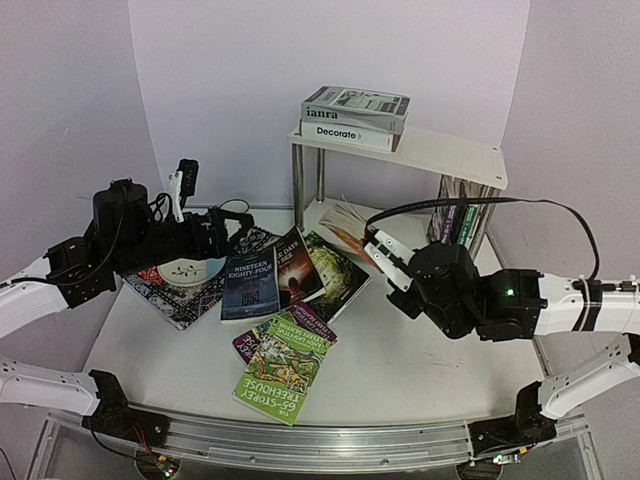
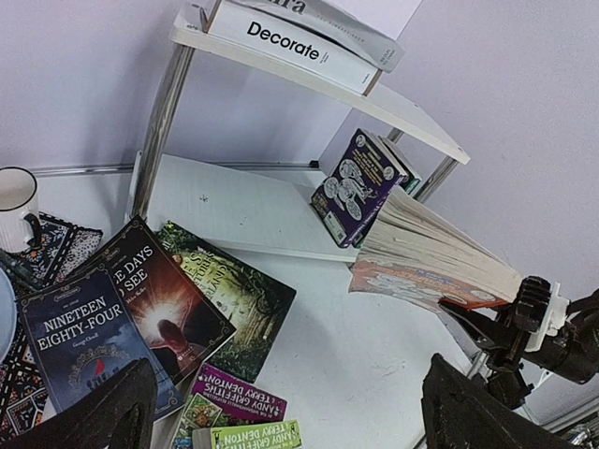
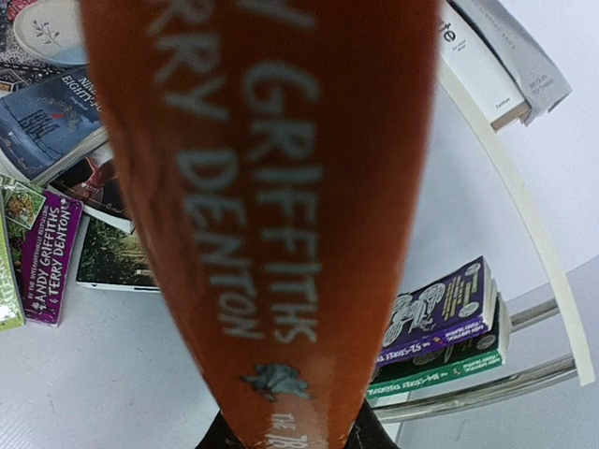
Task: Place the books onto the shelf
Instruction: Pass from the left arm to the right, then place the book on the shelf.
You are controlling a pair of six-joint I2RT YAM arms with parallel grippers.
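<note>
The shelf stands at the back right, with two books stacked flat on its top board. A purple and a green book stand at the right end of the lower board. My right gripper is shut on the spine of an orange Treehouse book, held tilted in front of the lower board; this orange book fills the right wrist view. Several books lie on the table: a blue novel, two dark ones, a purple and a green Treehouse. My left gripper hangs open and holds nothing.
A patterned placemat with a white plate lies under the left arm. A white mug stands at the far left. Chrome shelf legs rise at the back. A metal rail runs along the near edge.
</note>
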